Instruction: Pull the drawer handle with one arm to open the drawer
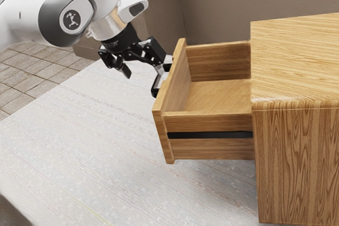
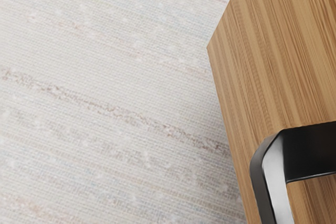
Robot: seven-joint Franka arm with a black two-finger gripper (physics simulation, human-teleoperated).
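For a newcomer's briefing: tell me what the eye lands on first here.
The wooden drawer stands pulled far out of its cabinet toward the exterior view's left, with nothing visible inside. The white arm reaches in from the upper left to the drawer's front, where a black handle sits.

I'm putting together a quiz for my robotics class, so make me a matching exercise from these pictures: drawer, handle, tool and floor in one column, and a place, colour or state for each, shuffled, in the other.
Column one
1. drawer
2. handle
3. tool
4. floor

Column two
A. black loop on the drawer's front
B. pale, with a woven look
C. pulled out of the wooden cabinet
D. at the end of the white arm, close to the handle

Pairs: 1-C, 2-A, 3-D, 4-B
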